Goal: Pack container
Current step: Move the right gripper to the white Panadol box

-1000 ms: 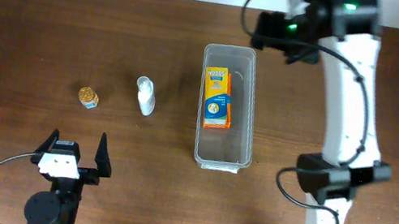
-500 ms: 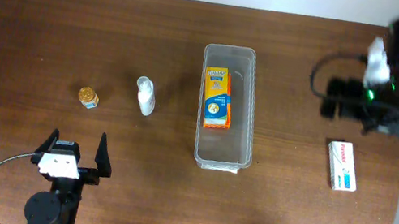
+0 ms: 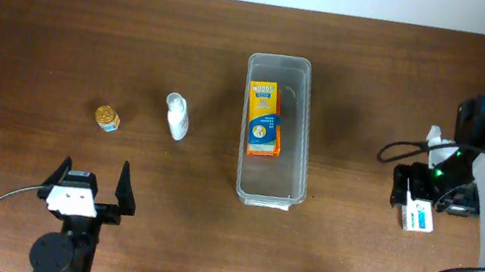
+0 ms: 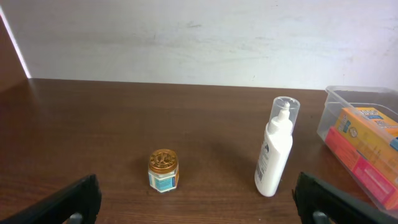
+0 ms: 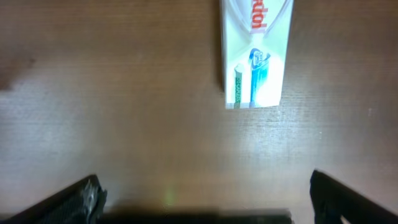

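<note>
Left gripper [image 3: 96, 172] sits nearest, at the table's [image 3: 39, 40] near edge, its two fingers spread wide with nothing between them. Right gripper [image 3: 417, 187] is a little farther back, well off at its 3 o'clock, jaws likewise spread and pinching nothing. It hangs over the far part of one white carton [image 3: 419, 218] with blue print, which lies flat on the wood; in the right wrist view the carton's end shows ahead of the fingers, untouched. At the left gripper's 12 o'clock stands one small jar [image 3: 107, 117] with a gold lid. At about 1 o'clock, just beyond the jar, stands one white bottle [image 3: 177, 116], upright under a clear cap. One container [image 3: 289, 164], long and clear, lies mid-table with its length running near to far, at 3 o'clock from the bottle and 9 o'clock from the right gripper, apart from both. Inside it lie two boxes, an orange-yellow one on top of a red one, flat, in the far half and along the left wall.
</note>
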Action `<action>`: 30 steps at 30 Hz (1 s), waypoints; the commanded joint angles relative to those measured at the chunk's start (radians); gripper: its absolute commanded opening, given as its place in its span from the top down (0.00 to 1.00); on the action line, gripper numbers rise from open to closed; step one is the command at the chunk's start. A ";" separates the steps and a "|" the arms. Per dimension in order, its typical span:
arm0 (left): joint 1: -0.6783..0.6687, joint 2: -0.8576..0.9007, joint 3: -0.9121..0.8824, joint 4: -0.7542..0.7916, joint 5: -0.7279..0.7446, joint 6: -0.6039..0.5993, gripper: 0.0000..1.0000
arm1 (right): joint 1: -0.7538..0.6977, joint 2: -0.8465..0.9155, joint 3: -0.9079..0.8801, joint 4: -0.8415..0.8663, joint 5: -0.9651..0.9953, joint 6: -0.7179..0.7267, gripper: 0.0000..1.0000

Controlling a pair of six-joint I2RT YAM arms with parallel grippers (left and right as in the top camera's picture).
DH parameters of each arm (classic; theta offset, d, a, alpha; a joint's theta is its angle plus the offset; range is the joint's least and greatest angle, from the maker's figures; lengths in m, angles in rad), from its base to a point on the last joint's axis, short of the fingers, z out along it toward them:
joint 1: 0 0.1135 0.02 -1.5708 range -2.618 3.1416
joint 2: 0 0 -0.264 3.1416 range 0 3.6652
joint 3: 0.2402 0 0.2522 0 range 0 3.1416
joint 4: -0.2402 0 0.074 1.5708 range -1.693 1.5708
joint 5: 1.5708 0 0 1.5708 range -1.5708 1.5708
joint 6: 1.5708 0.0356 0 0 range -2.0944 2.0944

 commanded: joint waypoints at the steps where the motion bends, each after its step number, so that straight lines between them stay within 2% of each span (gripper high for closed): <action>1: 0.005 -0.006 -0.006 0.002 0.008 0.016 0.01 | -0.034 -0.003 -0.083 0.082 0.025 -0.027 0.02; 9: 0.005 -0.006 -0.006 0.002 0.008 0.016 0.01 | -0.048 0.003 -0.230 0.339 0.021 -0.108 0.02; 16: 0.005 -0.006 -0.006 0.002 0.008 0.016 0.01 | -0.077 0.052 -0.254 0.483 0.024 -0.125 0.02; 30: 0.005 -0.006 -0.006 0.002 0.008 0.015 0.01 | -0.118 0.207 -0.254 0.537 -0.029 -0.155 0.02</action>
